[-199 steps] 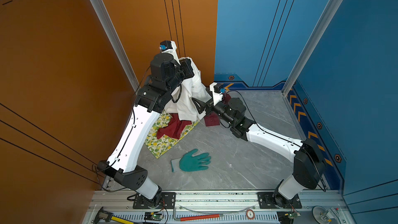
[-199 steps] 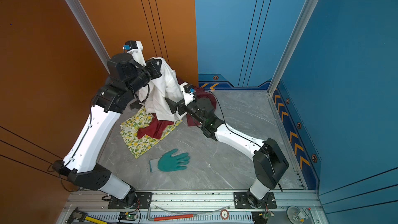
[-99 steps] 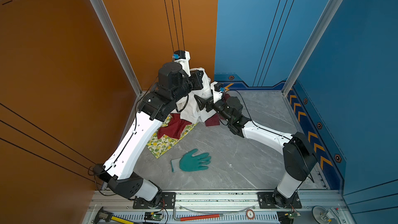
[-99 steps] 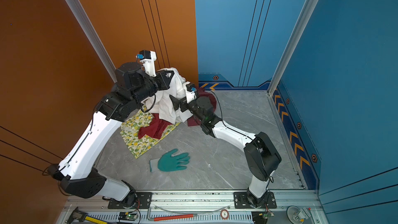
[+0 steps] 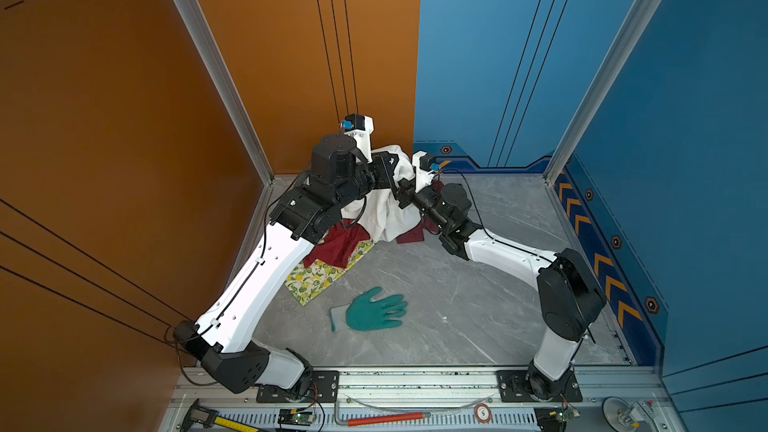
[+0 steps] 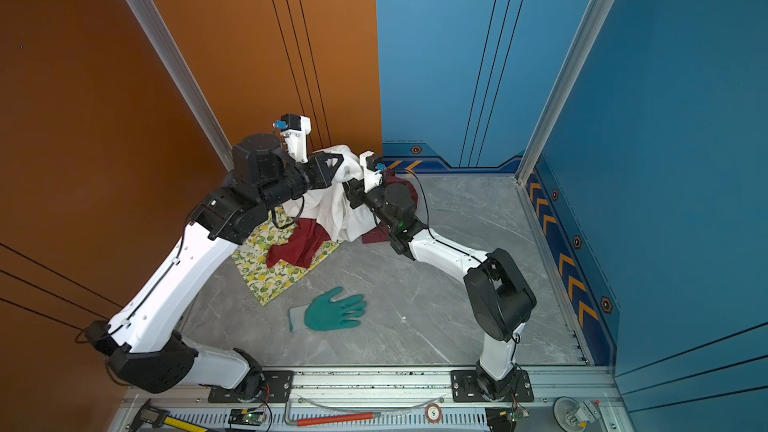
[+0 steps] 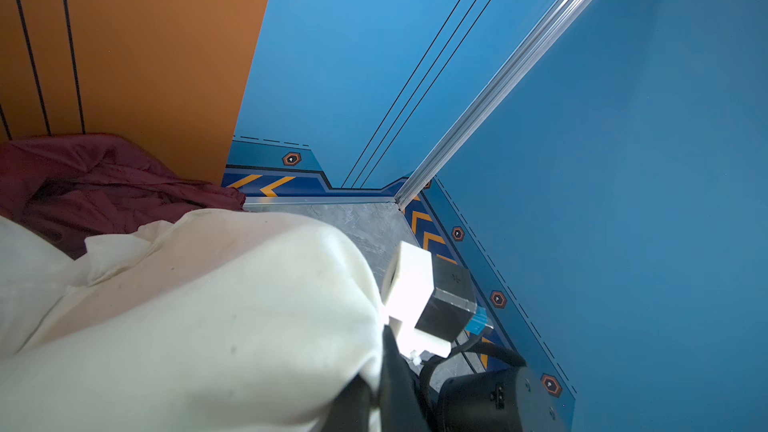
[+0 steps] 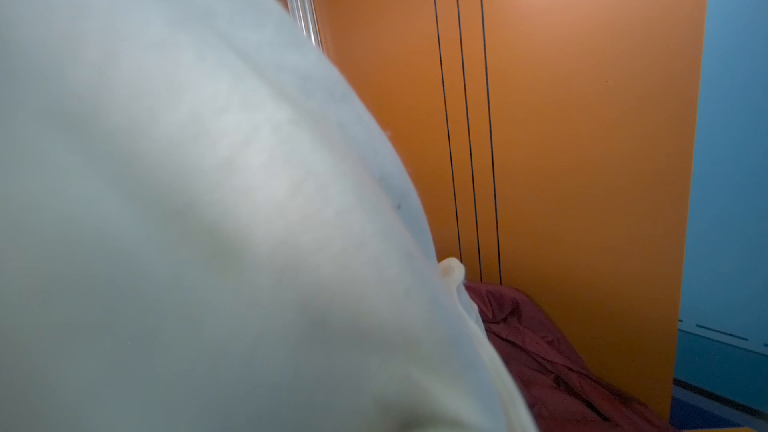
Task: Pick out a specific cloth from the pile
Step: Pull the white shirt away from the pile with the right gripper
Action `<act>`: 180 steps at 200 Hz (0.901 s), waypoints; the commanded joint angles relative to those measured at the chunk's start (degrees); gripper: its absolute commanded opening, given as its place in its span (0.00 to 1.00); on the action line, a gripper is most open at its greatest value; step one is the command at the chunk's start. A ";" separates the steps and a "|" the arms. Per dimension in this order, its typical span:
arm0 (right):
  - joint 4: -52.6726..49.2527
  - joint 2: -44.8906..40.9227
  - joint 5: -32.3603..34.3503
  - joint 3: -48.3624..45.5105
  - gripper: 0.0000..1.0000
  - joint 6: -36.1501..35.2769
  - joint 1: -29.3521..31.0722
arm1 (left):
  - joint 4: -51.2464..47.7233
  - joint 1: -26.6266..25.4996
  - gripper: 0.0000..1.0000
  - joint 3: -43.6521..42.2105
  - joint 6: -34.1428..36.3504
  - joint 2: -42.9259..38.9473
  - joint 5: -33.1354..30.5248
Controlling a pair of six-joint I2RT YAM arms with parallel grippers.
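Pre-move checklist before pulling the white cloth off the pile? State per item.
1. Left claw shut on the cloth: ok, the fabric hangs from it.
2. Right claw grip on the cloth: not ok, the jaws are still partly open and closing.
3. The cloth free of the pile: not ok, its lower end lies against the red cloth and the maroon shirt.
4. Lemon-print cloth lying flat, not lifted: ok.
5. Teal glove apart from the heap: ok.
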 commanded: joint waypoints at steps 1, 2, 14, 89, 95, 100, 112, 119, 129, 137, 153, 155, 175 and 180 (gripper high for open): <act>4.30 -1.92 -1.35 -0.71 0.18 3.03 -0.30 | 1.88 1.32 0.00 -1.27 -0.99 -2.58 1.41; 4.29 -2.07 -1.31 -0.81 0.16 3.06 -0.32 | 1.91 1.42 0.00 -1.42 -1.00 -2.70 1.48; 4.72 -2.85 -0.45 -1.78 0.01 4.12 -0.51 | 2.19 1.93 0.00 -2.14 -1.10 -2.94 1.94; -3.29 -8.98 3.98 -2.74 0.00 9.31 -1.62 | 3.75 6.21 0.14 -11.31 1.05 -6.94 1.30; -4.31 -9.53 4.25 -2.42 0.00 9.68 -1.64 | 4.15 6.61 0.18 -12.18 1.26 -7.23 1.87; -4.99 -10.00 4.56 -2.23 0.00 10.05 -1.73 | 4.49 6.86 0.22 -12.92 1.46 -7.56 2.30; -5.77 -11.05 4.94 -2.04 0.00 11.16 -2.04 | 4.98 7.48 0.32 -14.53 2.04 -8.11 2.75; -6.12 -11.62 5.13 -2.03 0.00 12.02 -2.39 | 5.46 7.65 0.38 -15.52 2.51 -8.32 3.22; -6.94 -12.49 5.37 -1.85 0.00 13.39 -3.01 | 5.94 7.96 0.47 -16.74 3.10 -8.63 3.61; -7.79 -13.20 5.50 -1.70 0.00 14.56 -3.61 | 6.43 8.10 0.52 -17.70 3.91 -8.86 4.10; -9.89 -14.52 5.68 -1.25 0.00 16.37 -5.05 | 7.30 8.28 0.62 -19.25 5.24 -9.12 4.68; -10.14 -14.69 5.68 -1.15 0.00 16.64 -5.18 | 7.43 8.34 0.64 -19.42 5.49 -9.13 4.83; -12.57 -16.76 5.83 -0.91 0.00 17.57 -7.11 | 7.93 8.60 0.71 -20.92 8.00 -8.94 5.31; -13.03 -17.35 6.00 -0.91 0.00 17.66 -7.56 | 7.94 8.67 0.72 -21.20 8.54 -8.79 5.30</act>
